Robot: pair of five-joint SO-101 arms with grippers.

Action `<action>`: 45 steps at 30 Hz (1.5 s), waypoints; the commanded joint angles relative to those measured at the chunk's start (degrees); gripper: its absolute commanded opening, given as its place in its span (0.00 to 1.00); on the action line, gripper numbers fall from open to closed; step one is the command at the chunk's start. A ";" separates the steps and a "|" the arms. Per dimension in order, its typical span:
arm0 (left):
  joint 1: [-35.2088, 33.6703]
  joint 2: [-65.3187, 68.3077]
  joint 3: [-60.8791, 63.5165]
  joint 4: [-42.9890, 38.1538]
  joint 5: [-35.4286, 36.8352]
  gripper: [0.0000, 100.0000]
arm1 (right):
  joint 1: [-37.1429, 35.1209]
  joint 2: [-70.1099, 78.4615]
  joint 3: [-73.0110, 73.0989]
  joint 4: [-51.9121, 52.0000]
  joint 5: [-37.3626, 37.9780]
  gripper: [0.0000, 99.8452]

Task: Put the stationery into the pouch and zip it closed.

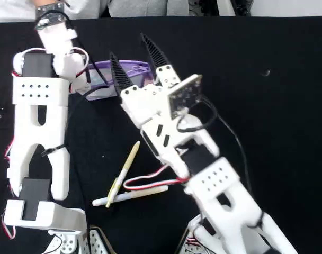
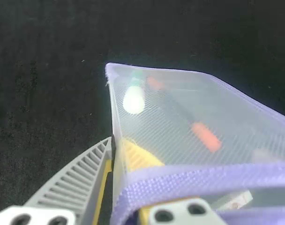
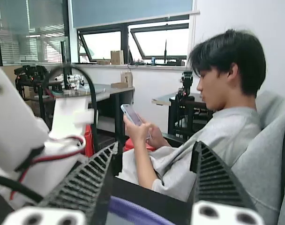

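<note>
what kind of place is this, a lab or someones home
Most likely a lab or office workroom: two robot arms sit at a black table, and behind it stand desks with equipment beside large windows.

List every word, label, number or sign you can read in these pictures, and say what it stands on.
No text can be read.
Pale tag seen through the pouch: marks too blurred to read.
Yellow pen and white pen on the table: any print is too small to read.
</note>
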 commanded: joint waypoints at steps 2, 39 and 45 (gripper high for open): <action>-6.81 -0.53 -1.71 -1.67 0.70 0.03 | 1.23 -9.71 -10.95 17.23 0.00 0.23; -31.69 0.09 2.59 -10.46 0.26 0.03 | -3.87 25.36 -5.49 45.63 -34.11 0.24; -31.60 0.09 2.77 -11.25 0.26 0.03 | -3.96 34.86 -10.07 45.63 -42.90 0.24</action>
